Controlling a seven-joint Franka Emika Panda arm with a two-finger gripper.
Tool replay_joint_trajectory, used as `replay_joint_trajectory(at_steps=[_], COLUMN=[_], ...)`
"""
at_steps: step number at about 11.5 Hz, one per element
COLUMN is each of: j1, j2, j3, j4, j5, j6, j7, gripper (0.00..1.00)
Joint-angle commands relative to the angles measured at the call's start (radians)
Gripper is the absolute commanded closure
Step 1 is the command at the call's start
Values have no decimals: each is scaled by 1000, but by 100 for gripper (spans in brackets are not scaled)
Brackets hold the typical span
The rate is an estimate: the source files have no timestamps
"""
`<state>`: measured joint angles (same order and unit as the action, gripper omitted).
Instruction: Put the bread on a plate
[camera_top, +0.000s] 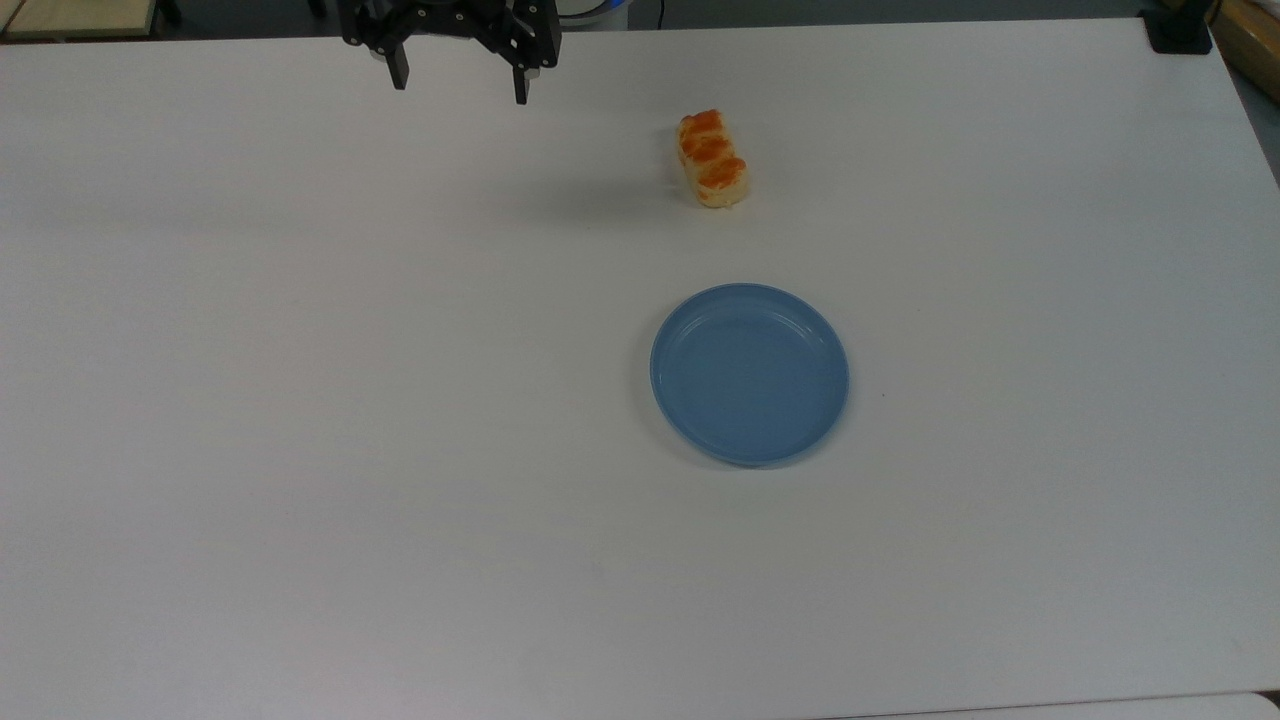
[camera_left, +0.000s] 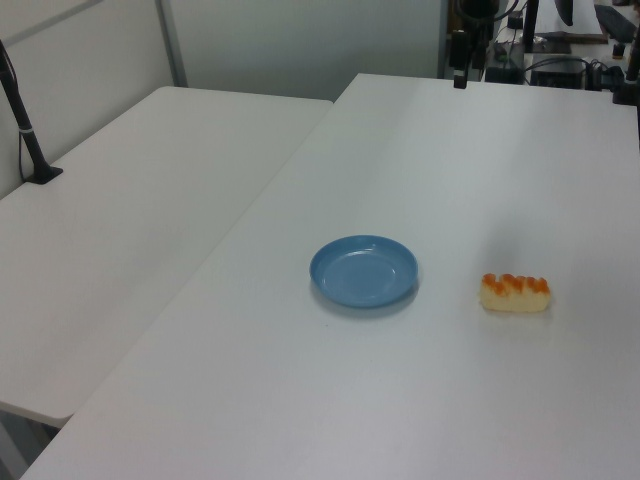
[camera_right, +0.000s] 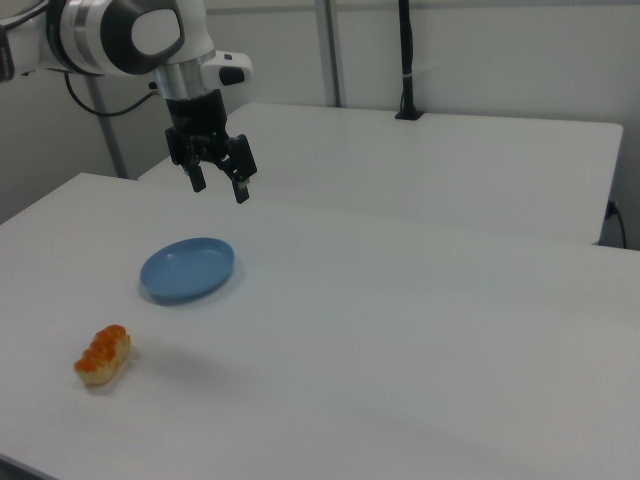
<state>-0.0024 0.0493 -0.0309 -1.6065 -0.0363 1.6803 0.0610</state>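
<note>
The bread (camera_top: 712, 158) is a small pale-yellow loaf with orange-brown glazed bumps, lying on the white table (camera_top: 300, 400) above the plate in the top view. The light-blue round plate (camera_top: 749, 373) is empty. My gripper (camera_top: 460, 82) hangs at the top edge of the top view, well to the left of the bread, open with nothing between its black fingers. In the right view the gripper (camera_right: 220, 190) hovers high above the plate (camera_right: 187, 269), and the bread (camera_right: 102, 354) lies nearer the front left. The left view has the bread (camera_left: 515, 292) to the right of the plate (camera_left: 363, 271).
A second white table (camera_left: 130, 220) adjoins this one along a seam. A black post (camera_left: 25, 130) stands on that table. A dark clamp (camera_top: 1178, 30) sits at the top view's upper right corner. Cables and equipment lie beyond the far edge.
</note>
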Motion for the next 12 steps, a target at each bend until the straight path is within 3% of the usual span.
replay_joint_trajectory(at_steps=[1,12], j1=[10,10], j2=[-3,-2], j3=[-1,-4], j4=[10,13], j5=[7,4], j6=[-33,-57], j7=[-10,-10], gripper=[0,0])
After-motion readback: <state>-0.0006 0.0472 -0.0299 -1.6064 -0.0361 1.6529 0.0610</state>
